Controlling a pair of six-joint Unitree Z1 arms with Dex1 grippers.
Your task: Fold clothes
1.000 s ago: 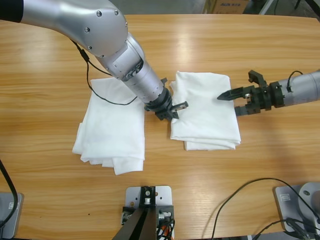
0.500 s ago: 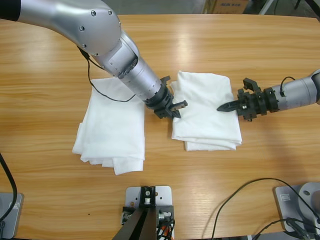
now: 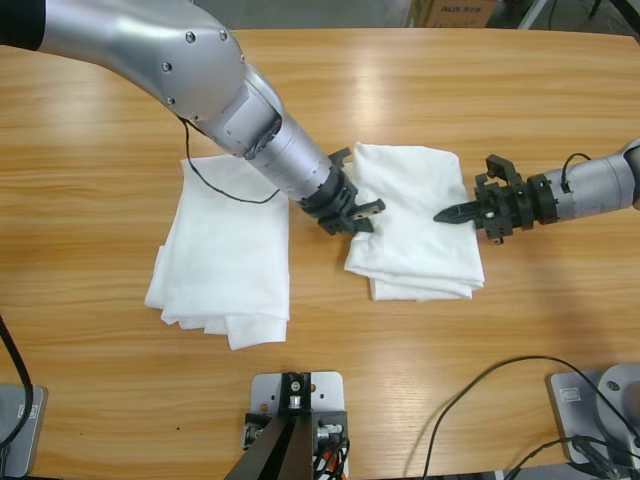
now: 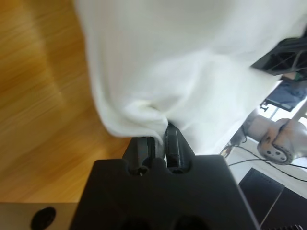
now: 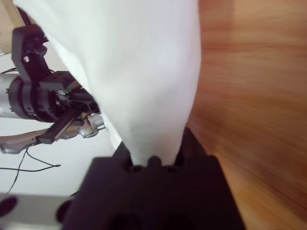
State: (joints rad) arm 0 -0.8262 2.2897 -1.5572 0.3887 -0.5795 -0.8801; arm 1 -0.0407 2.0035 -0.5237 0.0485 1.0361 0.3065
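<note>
folded shirt [image 3: 415, 225] mid-table, left gripper [image 3: 352, 212] and right gripper [image 3: 462, 212] each clamped on opposite edges; folded bundle [image 3: 225, 255] lies left; folding looks nearly finished, placement remains

Two plain white piles lie on the warm honey-brown wooden table [image 3: 90, 120], its grain running in long darker streaks. The folded white T-shirt [image 3: 415, 225] shows no print, only soft grey shadow in its creases; the white bundle [image 3: 225, 265] beside it is just as plain. Both arms are silver-grey, ending in black: the left gripper [image 3: 362, 214] and the right gripper [image 3: 462, 212]. A thin black cable [image 3: 225, 190] crosses the white bundle.
</note>
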